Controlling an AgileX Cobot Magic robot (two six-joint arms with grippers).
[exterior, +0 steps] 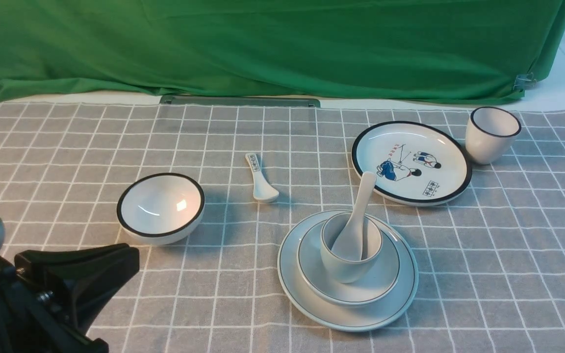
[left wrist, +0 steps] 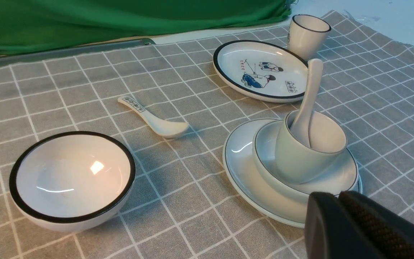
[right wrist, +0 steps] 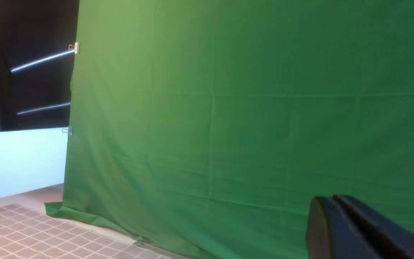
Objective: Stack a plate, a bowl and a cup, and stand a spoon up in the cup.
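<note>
The pale plate (exterior: 292,274) lies on the cloth right of centre, near the front. The shallow bowl (exterior: 385,284) sits on it, the pale cup (exterior: 346,269) stands in the bowl, and the plain white spoon (exterior: 358,220) leans in the cup, handle up. The same stack shows in the left wrist view: plate (left wrist: 243,169), bowl (left wrist: 336,180), cup (left wrist: 297,158), spoon (left wrist: 309,97). My left gripper (exterior: 133,257) is shut and empty at the front left, apart from the stack; its tips (left wrist: 338,196) show in its wrist view. My right gripper (right wrist: 331,199) is shut and empty, raised before the green curtain, out of the front view.
A black-rimmed bowl (exterior: 161,207) sits at the left, a spoon with dark characters (exterior: 260,179) in the middle, a black-rimmed cartoon plate (exterior: 411,162) and a black-rimmed cup (exterior: 491,134) at the back right. A green curtain (exterior: 263,44) closes the back.
</note>
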